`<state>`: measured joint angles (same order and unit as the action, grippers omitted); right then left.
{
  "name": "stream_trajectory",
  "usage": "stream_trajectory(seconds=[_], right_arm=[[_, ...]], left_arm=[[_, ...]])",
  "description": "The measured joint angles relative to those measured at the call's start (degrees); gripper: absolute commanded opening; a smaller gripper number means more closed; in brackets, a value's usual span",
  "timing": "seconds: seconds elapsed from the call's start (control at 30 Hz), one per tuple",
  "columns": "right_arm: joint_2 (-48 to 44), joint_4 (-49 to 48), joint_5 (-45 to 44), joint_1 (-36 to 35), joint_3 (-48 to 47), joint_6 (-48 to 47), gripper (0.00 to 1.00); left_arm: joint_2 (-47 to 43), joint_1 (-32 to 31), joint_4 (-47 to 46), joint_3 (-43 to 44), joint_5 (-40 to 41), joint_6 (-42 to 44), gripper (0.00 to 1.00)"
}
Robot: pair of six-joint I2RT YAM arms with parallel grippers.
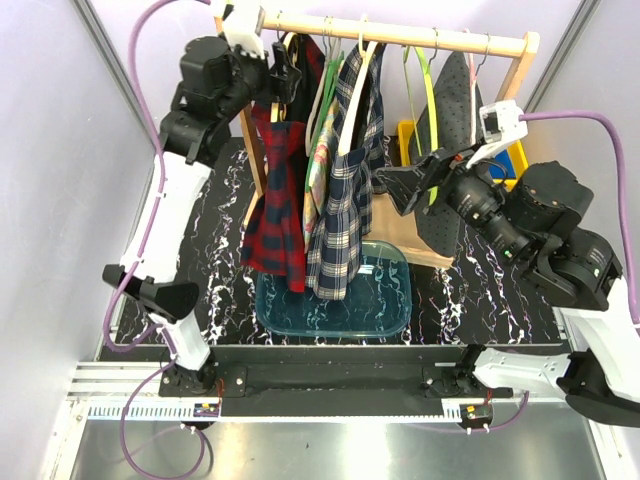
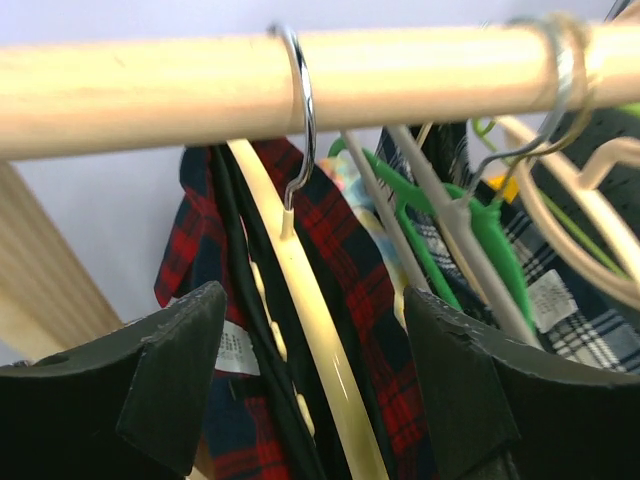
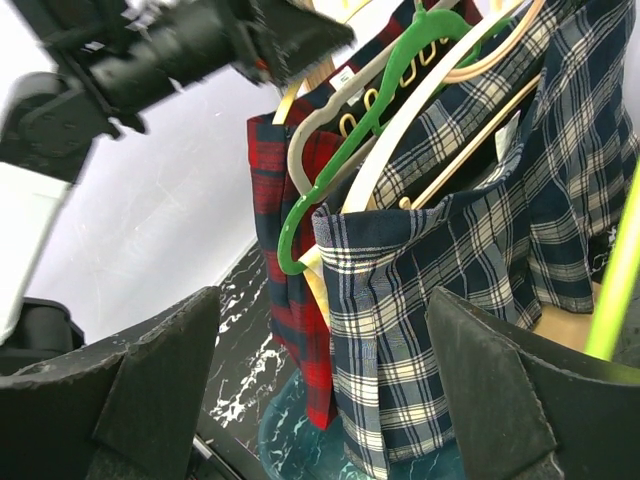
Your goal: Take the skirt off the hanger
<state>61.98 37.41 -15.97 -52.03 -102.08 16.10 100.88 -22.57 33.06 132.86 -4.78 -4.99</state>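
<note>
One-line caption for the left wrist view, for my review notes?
Left tool, jaws open, straddles the cream hanger under the wooden rail, red plaid skirt behind it.

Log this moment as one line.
left fingers open, straddling cream hanger | right fingers open, facing navy plaid skirt | red plaid skirt hanging from wooden rail

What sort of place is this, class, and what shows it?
Probably a robot test cell: the left arm and right arm bolted at the table edge, a small wooden rail of hung plaid skirts, plain walls around.
</note>
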Motion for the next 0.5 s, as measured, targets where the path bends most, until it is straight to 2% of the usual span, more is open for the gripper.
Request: stream_trajectory(seconds=[0.1,0.13,0.2,0.23,0.27,0.37,0.5], right_arm=[[-0.7,0.0,-0.2,0.0,0.0,0.0,0.89],[-1.0,0.0,-0.5,0.0,0.0,0.0,0.89],[-1.6,0.0,-1.0,0.0,0.0,0.0,0.89],[-1.8,0.0,-1.1,0.0,0.0,0.0,0.88],[-1.9,0.0,-1.3,0.0,0.0,0.0,0.88],[-2.2,-0.1,-1.8,0.0,0.0,0.0,0.88],[-2.3,-0.1,-3.0,0.0,0.0,0.0,0.87]], left_arm=[[1.6,-0.3,0.1,-0.3,0.0,0.5,0.68],[1.9,-0.4,0.2,-0.3,0.0,0.5,0.63],[2.5,-0.7,-0.2,-0.2,0.1,0.9,0.52],[2.7,-0.7,-0.2,-0.2,0.1,0.9,0.36],[2.9,-0.9,-0.3,-0.2,0.1,1.0,0.28],[3.7,-1.5,-0.4,0.3,1.9,1.6,0.13],[4.2,-1.6,-1.2,0.3,2.3,3.2,0.10]])
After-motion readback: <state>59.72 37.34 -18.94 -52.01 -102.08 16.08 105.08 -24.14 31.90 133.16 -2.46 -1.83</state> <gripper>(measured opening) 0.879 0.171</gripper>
